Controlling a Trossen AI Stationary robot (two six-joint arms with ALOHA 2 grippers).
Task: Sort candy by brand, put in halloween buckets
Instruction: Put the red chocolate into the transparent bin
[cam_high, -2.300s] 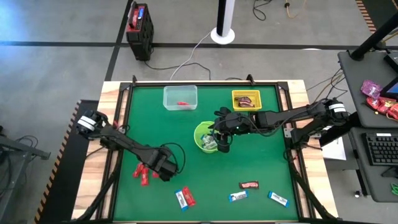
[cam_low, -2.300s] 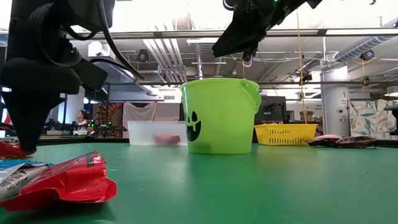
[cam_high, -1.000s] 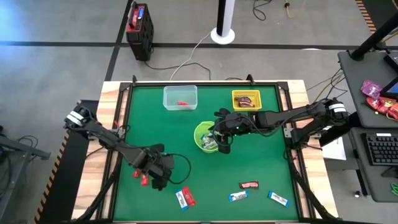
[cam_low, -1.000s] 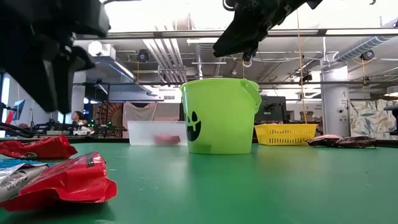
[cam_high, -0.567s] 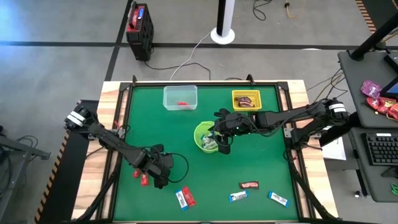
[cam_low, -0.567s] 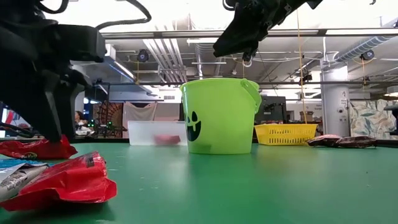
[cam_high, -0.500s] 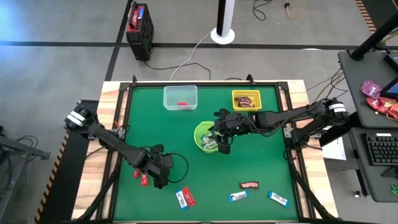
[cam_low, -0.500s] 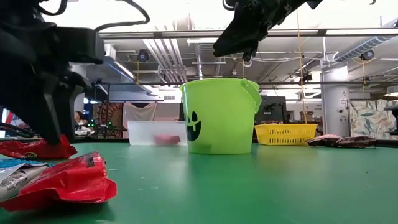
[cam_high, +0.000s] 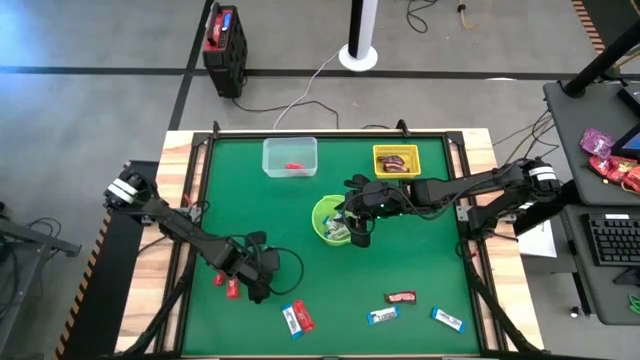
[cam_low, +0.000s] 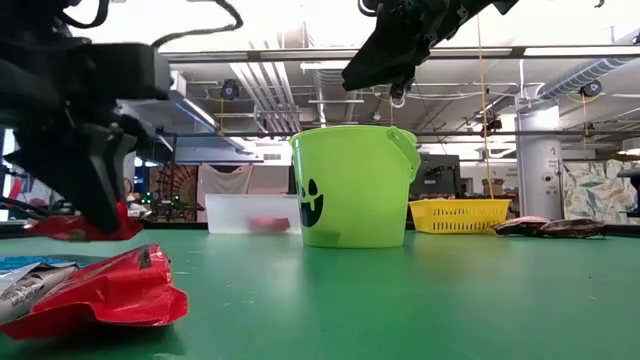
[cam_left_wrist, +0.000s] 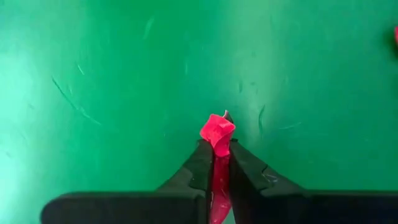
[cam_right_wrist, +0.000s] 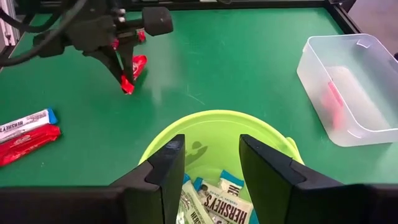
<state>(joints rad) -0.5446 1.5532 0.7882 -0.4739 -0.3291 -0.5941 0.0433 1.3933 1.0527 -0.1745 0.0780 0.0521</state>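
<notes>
While right gripper (cam_right_wrist: 210, 163) gapes over green bucket (cam_right_wrist: 205, 127), left gripper (cam_left_wrist: 215, 163) pinches red candy (cam_left_wrist: 217, 132).

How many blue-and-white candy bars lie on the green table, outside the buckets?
3, all along the table's bottom edge in the high view: the left bar beside a red bar, the middle bar, the right bar. More lie inside the green bucket.
</notes>
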